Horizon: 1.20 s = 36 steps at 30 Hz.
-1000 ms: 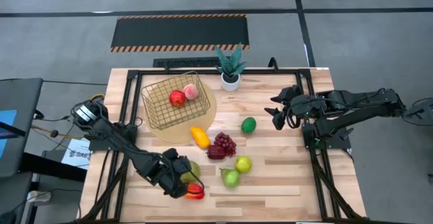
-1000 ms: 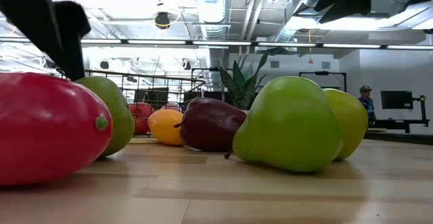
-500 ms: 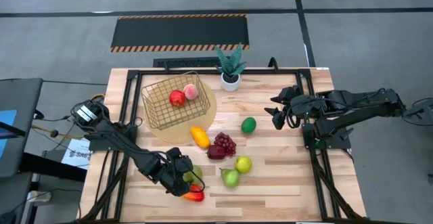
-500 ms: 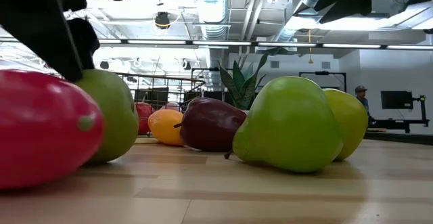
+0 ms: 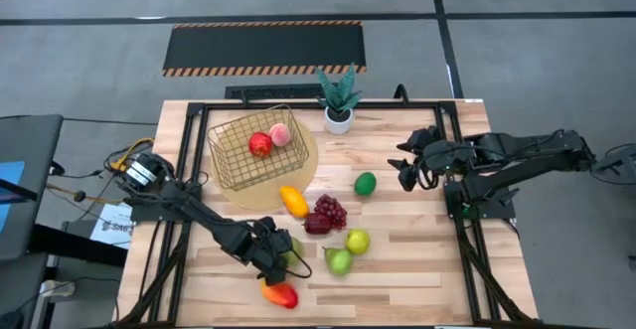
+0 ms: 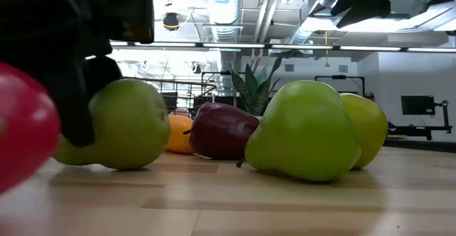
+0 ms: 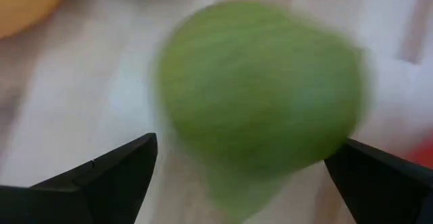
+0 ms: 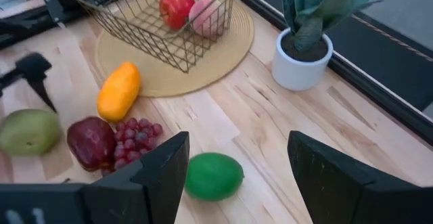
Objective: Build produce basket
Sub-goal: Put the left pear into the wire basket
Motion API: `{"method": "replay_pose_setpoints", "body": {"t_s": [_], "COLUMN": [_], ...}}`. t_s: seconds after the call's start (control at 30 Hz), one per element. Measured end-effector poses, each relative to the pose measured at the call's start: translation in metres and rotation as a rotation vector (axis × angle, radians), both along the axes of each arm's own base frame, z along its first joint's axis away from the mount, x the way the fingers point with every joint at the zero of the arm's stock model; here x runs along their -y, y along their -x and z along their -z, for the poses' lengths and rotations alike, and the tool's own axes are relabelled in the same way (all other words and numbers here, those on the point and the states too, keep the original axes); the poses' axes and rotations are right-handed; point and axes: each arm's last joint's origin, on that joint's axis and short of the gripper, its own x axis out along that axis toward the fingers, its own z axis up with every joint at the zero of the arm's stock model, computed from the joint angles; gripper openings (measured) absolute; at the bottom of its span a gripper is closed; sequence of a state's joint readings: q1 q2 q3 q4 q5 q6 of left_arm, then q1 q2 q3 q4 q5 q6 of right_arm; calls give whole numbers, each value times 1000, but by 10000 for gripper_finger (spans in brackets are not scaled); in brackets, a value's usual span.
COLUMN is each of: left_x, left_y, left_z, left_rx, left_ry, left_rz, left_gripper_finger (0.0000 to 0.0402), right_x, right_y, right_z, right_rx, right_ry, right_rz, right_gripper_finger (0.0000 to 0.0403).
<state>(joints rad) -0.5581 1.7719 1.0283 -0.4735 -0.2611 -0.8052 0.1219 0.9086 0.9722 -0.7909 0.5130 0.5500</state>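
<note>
the gold wire basket (image 5: 250, 148) sits upright on a round mat at the desk's far left, holding a red apple (image 5: 260, 144) and pink peach (image 5: 281, 134). the left gripper (image 5: 281, 261), fingers wide, frames a green pear (image 7: 260, 102); the red-orange mango (image 5: 280, 293) lies lengthwise near the front edge, only partly seen in the low view. the right gripper (image 5: 405, 166) waits open beside the lime (image 5: 366, 183).

Gold metal-wire basket (image 5: 246, 150), glossy smooth plastic-looking pear (image 6: 305, 130), pale planked wood table (image 5: 417, 259).
</note>
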Motion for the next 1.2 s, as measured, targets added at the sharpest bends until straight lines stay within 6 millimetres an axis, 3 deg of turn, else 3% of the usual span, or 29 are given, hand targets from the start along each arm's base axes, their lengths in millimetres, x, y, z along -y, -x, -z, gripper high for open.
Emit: {"method": "replay_pose_setpoints", "body": {"t_s": [0.47,0.9,1.2], "left_x": [-20,-30,-33], "left_y": [-12,-18,-10], "left_z": [-4,-6,-43], "left_rx": [41,52,134], "left_ry": [-52,-26,92], "left_rz": [-39,-98,-208], "left_gripper_finger": [339,291,289], "right_x": [-2,-2,-2], "right_y": [-18,-19,-19], "right_z": [12,13,13], "right_rx": [-78,-82,-78], "right_ry": [16,15,14], "right_rz": [-5,-6,-6], "right_gripper_finger": [273,273,273]}}
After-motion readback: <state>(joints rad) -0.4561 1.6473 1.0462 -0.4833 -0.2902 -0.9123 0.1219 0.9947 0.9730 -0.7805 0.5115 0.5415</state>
